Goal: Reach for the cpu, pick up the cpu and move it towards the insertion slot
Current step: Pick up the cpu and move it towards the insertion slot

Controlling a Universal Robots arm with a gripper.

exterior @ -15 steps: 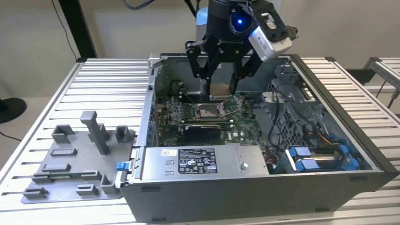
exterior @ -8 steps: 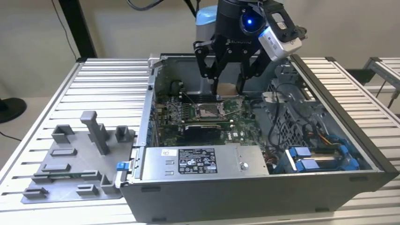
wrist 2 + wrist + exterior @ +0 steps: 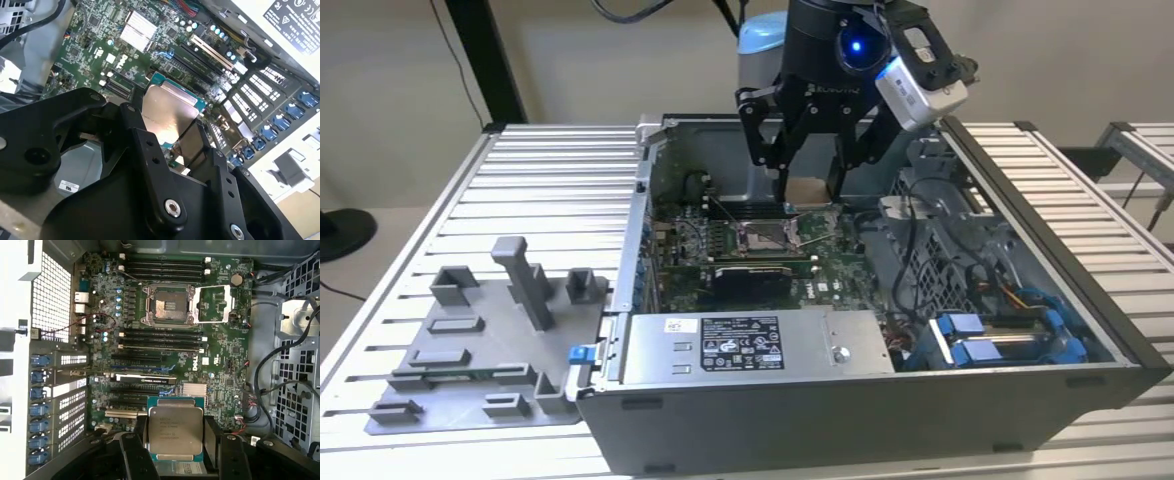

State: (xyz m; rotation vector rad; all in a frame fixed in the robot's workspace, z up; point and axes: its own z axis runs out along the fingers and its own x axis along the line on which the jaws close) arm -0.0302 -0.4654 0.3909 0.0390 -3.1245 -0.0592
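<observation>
Claw (image 3: 809, 190) pinching the cpu (image 3: 806, 190) by two opposite edges above the open computer case (image 3: 1067, 300) on the bench (image 3: 547, 180), with the insertion slot (image 3: 767, 236) just below, toward the exterior view's left.

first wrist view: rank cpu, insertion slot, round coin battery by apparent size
Largest to smallest, as they look in the first wrist view:
1. cpu, held in the gripper close to the camera, so nearness inflates it
2. insertion slot, close behind; ranking against the cpu is unsure
3. coin battery, clearly smallest
</observation>
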